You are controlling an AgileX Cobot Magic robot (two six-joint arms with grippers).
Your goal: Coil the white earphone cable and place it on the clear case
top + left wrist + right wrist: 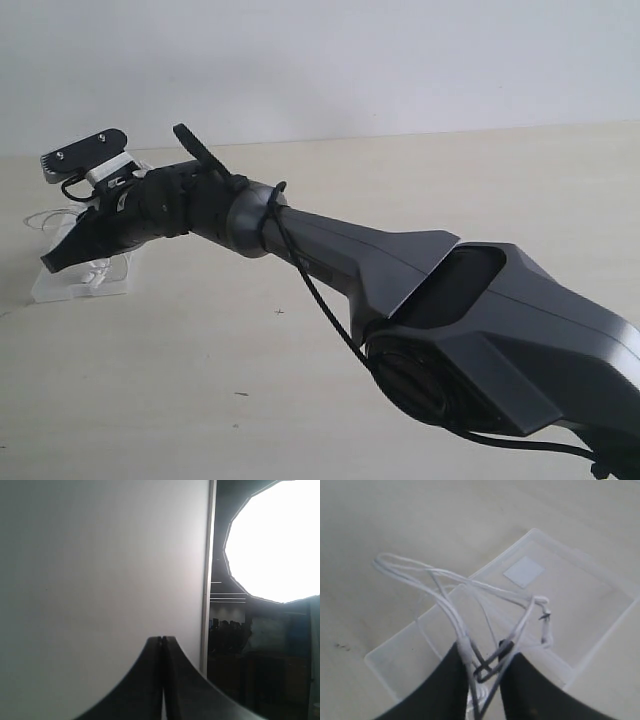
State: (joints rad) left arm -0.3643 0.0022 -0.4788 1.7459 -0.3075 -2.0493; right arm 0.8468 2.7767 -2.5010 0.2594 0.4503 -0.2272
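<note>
White and thin, the earphone cable (448, 608) lay looped over the clear case (585, 590), looking light and floppy, best pinched where strands bunched inside the right gripper (486, 652), its jaws slightly spread.

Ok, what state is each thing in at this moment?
clear case: lying flat on the table, cable on top.
white earphone cable: loosely looped over the clear case, one loop past its edge.
right hand: jaws parted, cable strands running between them.
left hand: shut, holding nothing.
</note>
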